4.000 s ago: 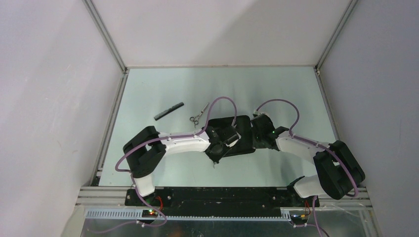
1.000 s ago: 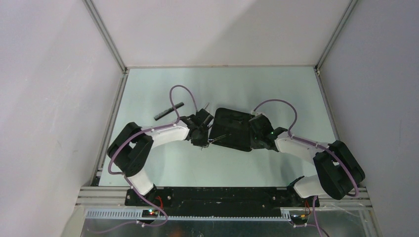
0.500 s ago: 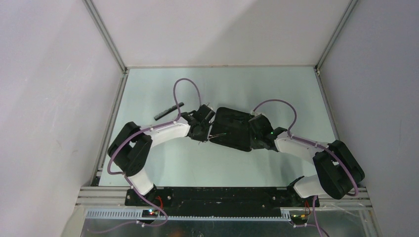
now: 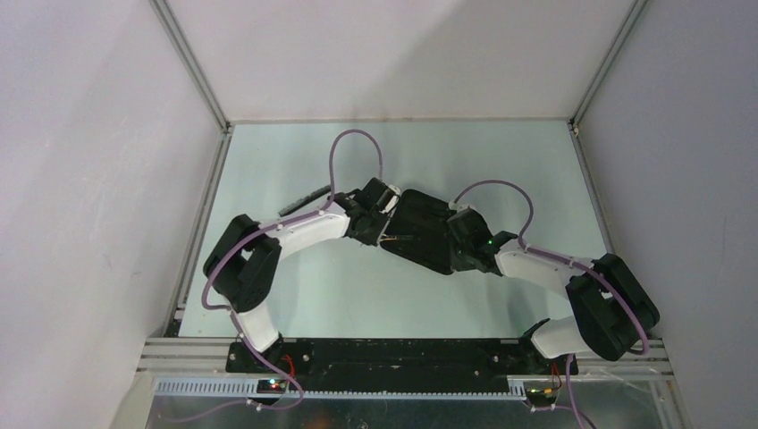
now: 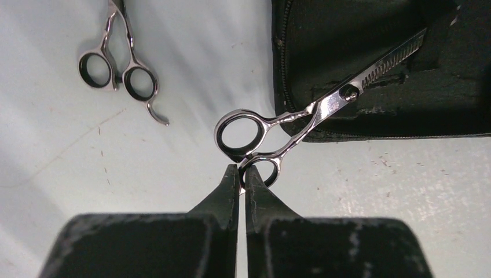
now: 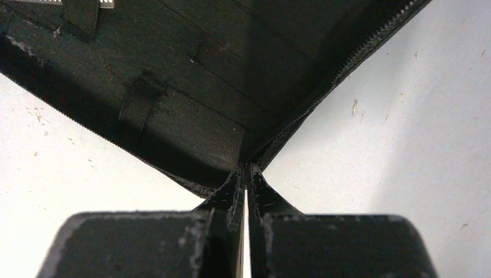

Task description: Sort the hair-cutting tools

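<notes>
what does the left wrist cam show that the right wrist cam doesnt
Only the left wrist: most of the toothed scissors, with the blades lying on the pouch and one ring handle pinched by the left gripper, jaws shut. It also shows the second scissors, loose on the table.
Only the right wrist: the right gripper, jaws shut on the pouch's zippered corner, plus an elastic loop on its lining.
Both: the black pouch, the tip of the toothed blade and the pale table.

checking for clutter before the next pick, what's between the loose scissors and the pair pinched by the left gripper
Nothing: only bare table separates the loose scissors from the thinning scissors, as the left wrist view shows.
</notes>
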Tool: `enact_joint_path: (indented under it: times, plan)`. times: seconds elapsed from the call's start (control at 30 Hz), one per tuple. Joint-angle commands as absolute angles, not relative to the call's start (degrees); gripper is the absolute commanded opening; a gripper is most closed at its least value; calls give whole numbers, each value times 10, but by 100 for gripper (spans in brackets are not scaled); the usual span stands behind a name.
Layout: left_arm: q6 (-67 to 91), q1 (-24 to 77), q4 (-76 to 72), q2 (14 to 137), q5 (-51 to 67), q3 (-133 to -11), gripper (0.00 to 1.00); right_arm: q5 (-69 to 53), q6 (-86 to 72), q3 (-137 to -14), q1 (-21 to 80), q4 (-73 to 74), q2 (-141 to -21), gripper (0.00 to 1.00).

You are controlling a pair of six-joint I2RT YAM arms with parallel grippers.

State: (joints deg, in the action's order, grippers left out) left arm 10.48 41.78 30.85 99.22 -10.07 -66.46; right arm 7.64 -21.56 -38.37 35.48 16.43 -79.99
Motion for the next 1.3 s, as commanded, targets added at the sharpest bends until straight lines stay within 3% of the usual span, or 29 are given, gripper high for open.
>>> enact_joint_path:
  times: [0.0,0.2,0.3,0.43,0.53,0.6,0.8,1.27]
  plan:
    - [24,416,281,1014,-62,-696,0,77,-201,-386,361,154,-803,2]
    - [-34,416,282,1058,14,-725,0,71,-198,-386,364,153,-801,3]
    - [-31,416,284,1068,17,-732,0,82,-214,-386,358,162,-795,8]
    - [-10,415,279,1068,4,-729,0,92,-247,-387,332,178,-770,25]
    - [3,415,281,1067,-23,-730,0,117,-250,-392,328,189,-736,46]
    - [21,415,286,1067,-34,-733,0,124,-248,-403,330,193,-717,52]
    - [35,415,298,1065,-42,-737,0,65,-182,-429,365,140,-709,52]
    - [37,412,301,1060,-30,-732,0,-83,-31,-458,402,-94,-886,46]
